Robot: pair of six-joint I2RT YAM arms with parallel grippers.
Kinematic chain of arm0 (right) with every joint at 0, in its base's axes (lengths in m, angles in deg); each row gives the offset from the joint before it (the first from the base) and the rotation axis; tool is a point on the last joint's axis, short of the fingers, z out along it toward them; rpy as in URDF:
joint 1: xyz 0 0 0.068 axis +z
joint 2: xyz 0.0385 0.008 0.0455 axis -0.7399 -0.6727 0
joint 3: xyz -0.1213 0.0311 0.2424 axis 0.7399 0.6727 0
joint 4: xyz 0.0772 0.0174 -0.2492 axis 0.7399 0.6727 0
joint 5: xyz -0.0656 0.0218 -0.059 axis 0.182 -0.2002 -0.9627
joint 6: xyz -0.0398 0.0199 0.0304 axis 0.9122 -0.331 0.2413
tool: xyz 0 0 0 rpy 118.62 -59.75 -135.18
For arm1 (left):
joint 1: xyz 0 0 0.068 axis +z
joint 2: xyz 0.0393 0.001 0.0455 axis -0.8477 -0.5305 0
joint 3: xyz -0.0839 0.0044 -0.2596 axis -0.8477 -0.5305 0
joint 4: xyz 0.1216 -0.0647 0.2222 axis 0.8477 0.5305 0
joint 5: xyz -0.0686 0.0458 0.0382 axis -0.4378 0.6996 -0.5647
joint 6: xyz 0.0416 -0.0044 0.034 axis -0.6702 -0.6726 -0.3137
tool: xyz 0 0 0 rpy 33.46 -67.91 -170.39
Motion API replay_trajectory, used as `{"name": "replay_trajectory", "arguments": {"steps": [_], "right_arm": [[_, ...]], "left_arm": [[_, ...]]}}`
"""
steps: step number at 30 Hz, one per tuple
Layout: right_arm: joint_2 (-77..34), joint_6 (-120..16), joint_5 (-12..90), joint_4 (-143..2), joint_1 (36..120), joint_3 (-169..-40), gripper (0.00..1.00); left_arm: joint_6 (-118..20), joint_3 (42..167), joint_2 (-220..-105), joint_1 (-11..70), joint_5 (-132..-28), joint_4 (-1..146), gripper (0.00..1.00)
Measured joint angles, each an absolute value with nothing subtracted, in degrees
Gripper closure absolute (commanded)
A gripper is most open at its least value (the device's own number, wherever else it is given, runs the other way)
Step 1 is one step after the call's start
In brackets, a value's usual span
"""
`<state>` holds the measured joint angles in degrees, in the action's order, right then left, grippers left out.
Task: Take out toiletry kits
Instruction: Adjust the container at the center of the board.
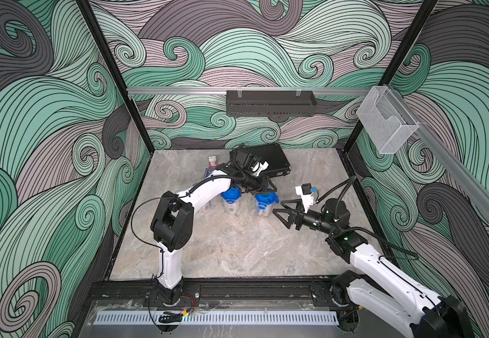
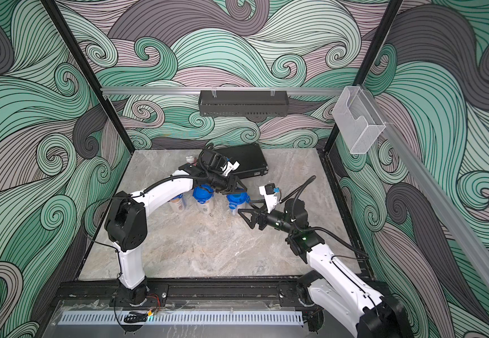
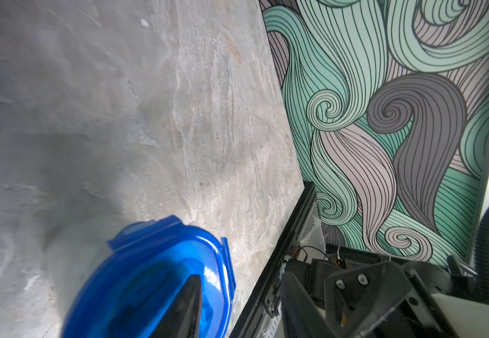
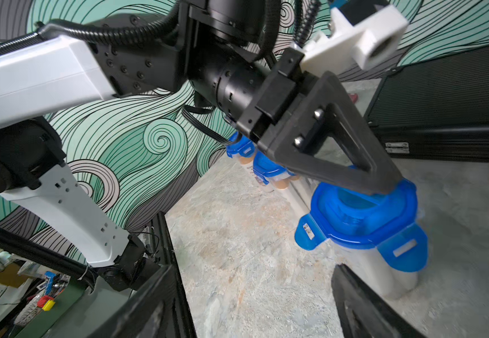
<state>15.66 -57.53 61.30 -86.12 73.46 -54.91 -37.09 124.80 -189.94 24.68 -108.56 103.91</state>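
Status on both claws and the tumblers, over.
Left claw open, finger over the right-hand tumbler's blue lid. Right claw open, empty, beside that tumbler. All three upright on table; briefcase closed behind. Left forearm overhangs the other two.

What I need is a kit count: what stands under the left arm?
Three clear tumblers in a row. In a top view the first tumbler shows only its body; the forearm covers its lid. The middle tumbler shows its blue lid. The open left gripper hangs over the third tumbler.
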Motion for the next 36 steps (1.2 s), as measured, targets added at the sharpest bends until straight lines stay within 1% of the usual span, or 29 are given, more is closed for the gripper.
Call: {"name": "replay_trajectory", "arguments": {"steps": [5, 6, 9, 15, 19, 23, 27, 29, 36], "right_arm": [[15.6, -56.5, 58.0, -81.0, 73.5, -54.9, 0.3], [15.4, -56.3, 57.5, -80.3, 73.5, -54.9, 0.33], [13.5, -55.8, 55.9, -78.5, 73.8, -54.9, 0.36], [5.3, -54.6, 52.1, -77.9, 77.9, -54.9, 0.45], [-0.5, -55.0, 48.5, -78.9, 79.6, -54.9, 0.47], [-4.9, -56.0, 45.2, -80.6, 79.6, -55.7, 0.47], [-9.6, -57.3, 43.2, -81.7, 79.6, -59.3, 0.49], [-11.3, -57.8, 42.3, -82.6, 79.3, -61.2, 0.49], [-13.3, -59.1, 42.8, -81.7, 77.1, -63.0, 0.49]], "left_arm": [[-38.6, 130.7, -189.9, 26.5, -106.6, 108.3, 0.54], [-38.7, 131.4, -189.9, 26.8, -106.0, 108.3, 0.55], [-39.2, 133.7, -190.5, 27.5, -103.8, 109.0, 0.55], [-42.2, 143.0, -198.6, 28.2, -101.3, 113.8, 0.61], [-43.4, 144.9, -203.5, 28.3, -101.0, 117.1, 0.62], [-43.6, 144.9, -205.2, 28.3, -101.5, 119.7, 0.64], [-43.5, 144.6, -205.1, 28.3, -102.4, 120.2, 0.64], [-43.2, 142.3, -204.4, 28.3, -102.7, 119.7, 0.64], [-41.0, 134.7, -200.5, 29.0, -102.5, 115.0, 0.65]]}}
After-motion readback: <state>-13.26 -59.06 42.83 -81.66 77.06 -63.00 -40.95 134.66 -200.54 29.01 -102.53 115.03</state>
